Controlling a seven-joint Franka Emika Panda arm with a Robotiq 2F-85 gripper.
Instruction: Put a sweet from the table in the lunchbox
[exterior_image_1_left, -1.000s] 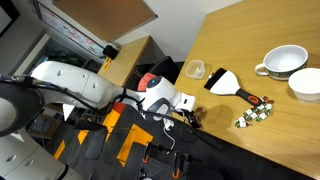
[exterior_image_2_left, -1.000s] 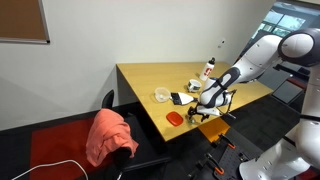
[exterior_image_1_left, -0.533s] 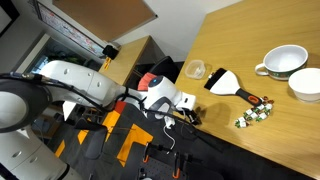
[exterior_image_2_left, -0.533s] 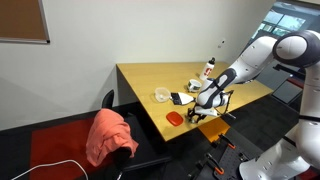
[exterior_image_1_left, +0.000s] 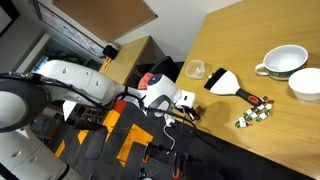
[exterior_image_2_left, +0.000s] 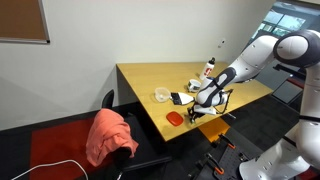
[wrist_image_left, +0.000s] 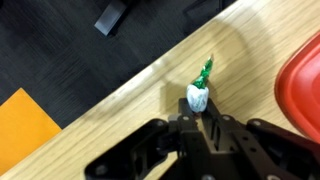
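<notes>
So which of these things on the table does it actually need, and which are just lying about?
For the job: the single sweet, the lunchbox, the red oval object, the claw.
Just lying about: the white bowls, the bunch of wrapped sweets, the black tool.

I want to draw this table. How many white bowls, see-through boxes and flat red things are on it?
White bowls: 2
See-through lunchbox: 1
Flat red thing: 1
Total: 4
</notes>
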